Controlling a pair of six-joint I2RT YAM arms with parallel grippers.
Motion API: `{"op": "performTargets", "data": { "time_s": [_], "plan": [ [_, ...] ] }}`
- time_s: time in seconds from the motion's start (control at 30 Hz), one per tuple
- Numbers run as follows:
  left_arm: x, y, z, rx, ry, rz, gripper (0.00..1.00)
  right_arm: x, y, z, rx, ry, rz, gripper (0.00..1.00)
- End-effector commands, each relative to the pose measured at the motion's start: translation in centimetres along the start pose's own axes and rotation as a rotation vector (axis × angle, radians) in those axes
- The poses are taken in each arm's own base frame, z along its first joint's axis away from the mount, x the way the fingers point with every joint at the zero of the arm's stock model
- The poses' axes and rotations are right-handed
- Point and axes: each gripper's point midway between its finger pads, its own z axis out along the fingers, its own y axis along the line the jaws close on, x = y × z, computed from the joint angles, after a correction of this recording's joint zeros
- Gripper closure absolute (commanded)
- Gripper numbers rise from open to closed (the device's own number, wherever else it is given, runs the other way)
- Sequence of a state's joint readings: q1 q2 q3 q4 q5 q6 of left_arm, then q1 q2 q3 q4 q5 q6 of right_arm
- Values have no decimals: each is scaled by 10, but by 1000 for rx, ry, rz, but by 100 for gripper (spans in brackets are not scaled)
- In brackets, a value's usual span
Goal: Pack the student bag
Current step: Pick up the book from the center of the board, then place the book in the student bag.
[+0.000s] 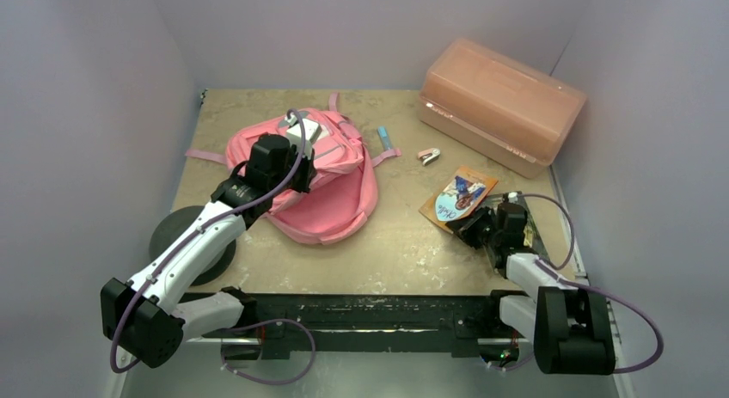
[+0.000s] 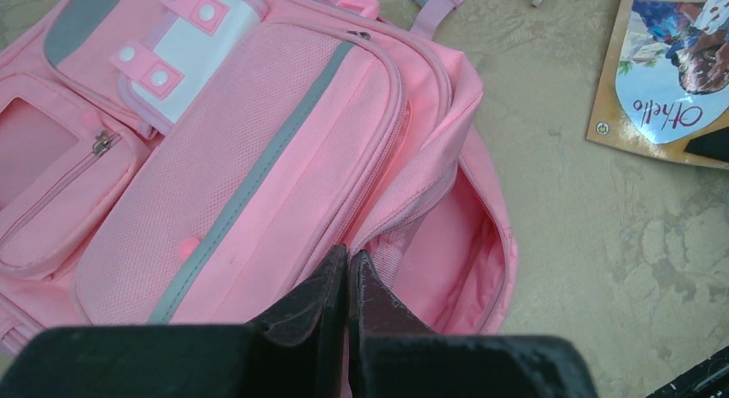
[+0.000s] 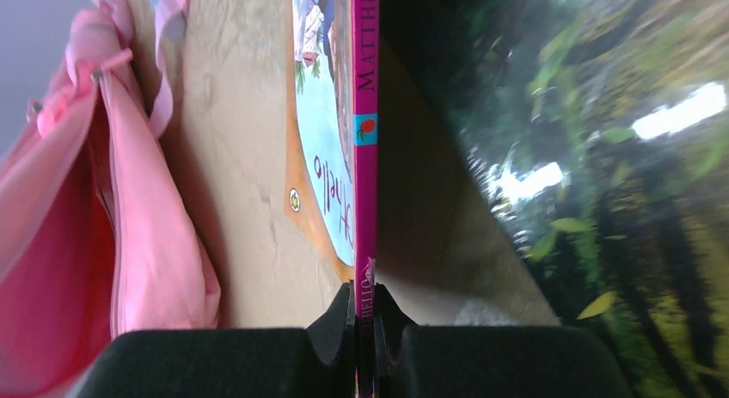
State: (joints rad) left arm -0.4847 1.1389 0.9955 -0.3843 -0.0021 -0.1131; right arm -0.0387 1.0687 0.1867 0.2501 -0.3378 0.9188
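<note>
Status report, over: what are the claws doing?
Left claw pinches rim of soft pink fabric backpack. Right claw shut on thin pink-spined book. Nothing between book and bag.

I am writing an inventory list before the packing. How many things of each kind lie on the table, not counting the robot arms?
Pink backpack: 1
Orange-pink plastic box: 1
Books: 2
Small pieces: 2 (blue tube, pink-and-white clip)
Dark round disc at the left edge: 1
Total: 7
</note>
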Motion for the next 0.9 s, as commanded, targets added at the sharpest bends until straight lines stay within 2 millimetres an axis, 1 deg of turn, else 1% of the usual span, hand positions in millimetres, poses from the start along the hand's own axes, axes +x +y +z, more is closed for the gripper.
{"op": "performTargets", "data": {
  "time_s": [0.0,0.07,0.2,0.23,0.3,0.43,0.5,0.57,0.7,0.77,0.87],
  "plan": [
    [-34,2,-6,-5,-96,-12,100,17,45,-8,-146,139,-198,100],
    [-35,2,-7,-5,-102,-12,100,29,71,-14,-166,192,-314,100],
    [-38,3,-10,-13,-117,-9,100,53,128,-37,-259,283,-494,100],
    [-38,4,-11,-19,-124,-7,100,59,135,-42,-269,322,-511,100],
    [-40,7,-14,-33,-136,-4,100,70,146,-49,-306,415,-535,100],
    [-44,14,-20,-72,-170,-1,100,105,152,-64,-361,659,-546,100],
    [-45,17,-22,-85,-178,3,100,123,157,-74,-397,756,-582,100],
    [-46,19,-23,-97,-182,5,100,137,164,-84,-456,838,-592,100],
    [-48,21,-25,-109,-198,8,100,162,174,-104,-557,1011,-544,100],
    [-49,20,-26,-104,-211,8,100,172,176,-109,-584,1072,-523,100],
    [-51,18,-28,-89,-224,12,100,174,189,-117,-652,1095,-505,100]
  ]
}}
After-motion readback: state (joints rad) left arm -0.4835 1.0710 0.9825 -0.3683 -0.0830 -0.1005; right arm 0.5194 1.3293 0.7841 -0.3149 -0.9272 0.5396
